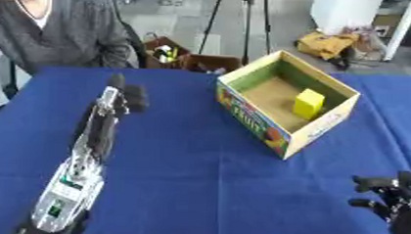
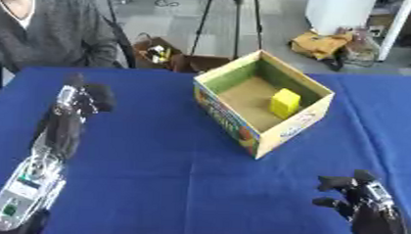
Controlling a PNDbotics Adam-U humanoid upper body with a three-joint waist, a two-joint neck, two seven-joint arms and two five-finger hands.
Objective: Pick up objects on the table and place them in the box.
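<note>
The robot's left hand (image 1: 124, 95) is seen at the end of a long black and silver arm that enters from the lower left corner and stretches up over the table. Its fingers are curled in, with nothing held between them, and the hand hangs above bare cloth to the left of the box. The right hand (image 2: 360, 195) is shown near the lower right corner, fingers spread and relaxed, nothing in its grasp, well apart from the box.

Both hands are set over a table (image 1: 198, 187) covered by a blue cloth. No loose object can be made out on the cloth near either hand.

The box (image 1: 288, 109) is placed on the far part of the table, slightly right of centre, turned so that 1 corner points toward the robot. It is an open cardboard box with a green rim inside, a brown floor and colourful printing on its outer walls. 1 yellow block (image 1: 309, 103) is seen standing inside it, toward the right side of the floor.

Beyond the table's far edge, a grey floor with tripod legs and some clutter is visible.
</note>
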